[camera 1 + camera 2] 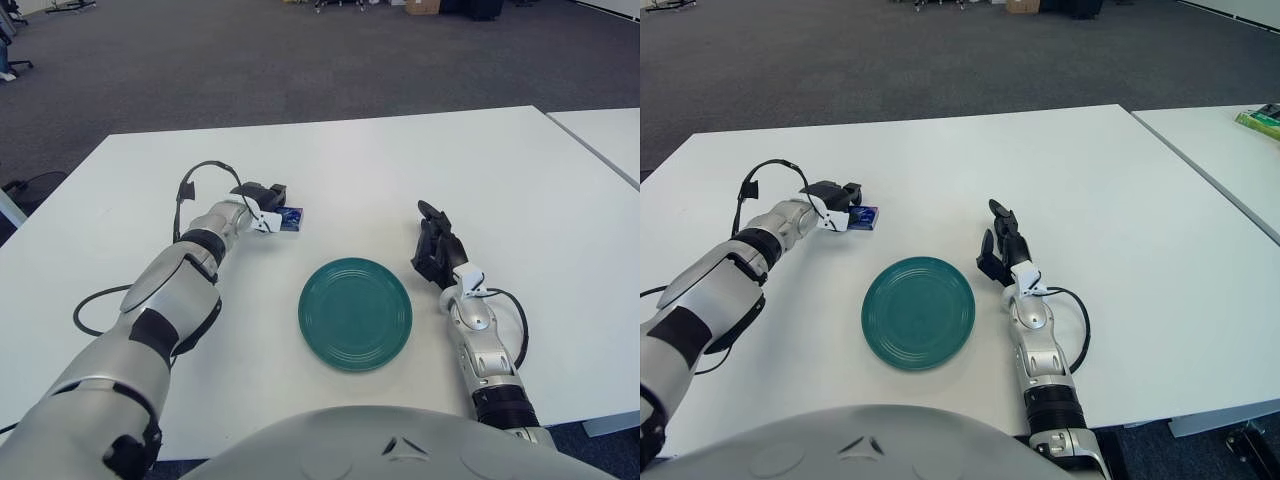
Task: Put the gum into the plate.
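Gum (291,219) pinched in left hand (262,207), far-left of plate (355,313); carry it level over the plate. Right hand (437,250) idles right, fingers loose.

bright, even overhead light, soft faint shadows on the white table (360,170), sharp throughout.

One white table (400,170) fills most of the frame, with the edge of a second at the far right. On it lies one green plate (355,313), lower centre, and one blue gum pack (291,219), upper left of the plate. Two robot hands show: the left hand (262,205) at the pack, the right hand (437,248) right of the plate.
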{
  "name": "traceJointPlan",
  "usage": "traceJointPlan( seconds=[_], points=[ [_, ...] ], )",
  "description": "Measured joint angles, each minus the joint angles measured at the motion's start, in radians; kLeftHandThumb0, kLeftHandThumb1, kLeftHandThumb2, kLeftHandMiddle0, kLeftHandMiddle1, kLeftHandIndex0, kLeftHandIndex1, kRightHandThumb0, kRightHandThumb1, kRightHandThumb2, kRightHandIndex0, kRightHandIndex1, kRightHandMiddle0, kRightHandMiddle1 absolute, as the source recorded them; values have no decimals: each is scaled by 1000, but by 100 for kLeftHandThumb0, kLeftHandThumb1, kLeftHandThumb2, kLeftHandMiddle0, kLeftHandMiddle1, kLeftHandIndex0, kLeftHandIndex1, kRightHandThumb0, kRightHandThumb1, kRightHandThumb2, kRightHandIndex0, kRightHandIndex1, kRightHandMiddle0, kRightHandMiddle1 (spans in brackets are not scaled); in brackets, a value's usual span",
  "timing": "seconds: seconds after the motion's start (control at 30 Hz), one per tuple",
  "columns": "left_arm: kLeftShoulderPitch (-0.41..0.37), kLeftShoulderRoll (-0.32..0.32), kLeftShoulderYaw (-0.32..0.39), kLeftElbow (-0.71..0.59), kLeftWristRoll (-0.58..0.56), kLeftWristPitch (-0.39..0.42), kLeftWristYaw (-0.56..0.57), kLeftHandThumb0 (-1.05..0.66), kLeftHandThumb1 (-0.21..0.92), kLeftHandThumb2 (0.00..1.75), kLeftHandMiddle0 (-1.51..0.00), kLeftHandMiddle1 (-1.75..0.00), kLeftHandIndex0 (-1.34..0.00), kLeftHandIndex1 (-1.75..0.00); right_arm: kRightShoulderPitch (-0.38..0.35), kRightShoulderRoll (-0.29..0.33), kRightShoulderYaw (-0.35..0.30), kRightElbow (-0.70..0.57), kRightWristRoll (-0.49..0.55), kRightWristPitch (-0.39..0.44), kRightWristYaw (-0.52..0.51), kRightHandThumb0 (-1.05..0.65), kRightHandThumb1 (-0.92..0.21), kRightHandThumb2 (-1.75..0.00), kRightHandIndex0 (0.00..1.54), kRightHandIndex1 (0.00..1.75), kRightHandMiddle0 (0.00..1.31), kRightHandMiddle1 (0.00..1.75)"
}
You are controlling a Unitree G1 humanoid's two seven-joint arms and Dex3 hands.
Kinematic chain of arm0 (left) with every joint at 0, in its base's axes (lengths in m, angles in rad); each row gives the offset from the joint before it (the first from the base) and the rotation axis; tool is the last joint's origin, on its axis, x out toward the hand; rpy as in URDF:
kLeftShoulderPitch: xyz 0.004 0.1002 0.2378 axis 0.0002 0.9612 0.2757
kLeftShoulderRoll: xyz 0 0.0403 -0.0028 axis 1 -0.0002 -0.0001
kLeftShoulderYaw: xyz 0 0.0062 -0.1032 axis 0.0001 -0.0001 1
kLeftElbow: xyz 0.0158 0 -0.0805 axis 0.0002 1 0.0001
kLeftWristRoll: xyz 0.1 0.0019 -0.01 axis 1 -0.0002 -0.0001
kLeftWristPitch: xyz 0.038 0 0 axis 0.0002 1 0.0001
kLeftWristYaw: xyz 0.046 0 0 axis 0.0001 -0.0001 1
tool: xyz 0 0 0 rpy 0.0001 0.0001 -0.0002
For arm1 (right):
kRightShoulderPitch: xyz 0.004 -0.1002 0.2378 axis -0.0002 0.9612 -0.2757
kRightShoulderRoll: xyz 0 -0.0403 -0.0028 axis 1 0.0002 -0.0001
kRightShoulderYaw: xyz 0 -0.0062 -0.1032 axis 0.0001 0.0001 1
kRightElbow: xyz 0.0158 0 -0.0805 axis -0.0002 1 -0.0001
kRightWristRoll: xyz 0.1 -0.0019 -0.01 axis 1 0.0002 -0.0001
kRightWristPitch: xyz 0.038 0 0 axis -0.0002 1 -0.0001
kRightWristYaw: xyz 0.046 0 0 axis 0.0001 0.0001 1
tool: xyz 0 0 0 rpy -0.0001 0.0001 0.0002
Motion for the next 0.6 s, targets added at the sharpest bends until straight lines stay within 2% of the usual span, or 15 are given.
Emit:
traceJointPlan(
  seconds=[0.1,0.6],
  points=[
    [0,-1,-5,0,0,1,0,-96,90,11,-15,0,-2,-88,1,0,0,-4,-2,7,0,-64,-92,-101,11,1,0,38],
    [3,-4,-8,0,0,12,1,-104,92,28,-1,0,0,-41,2,0,0,-11,-2,15,-4,-63,-92,-100,11,1,0,39]
  ],
)
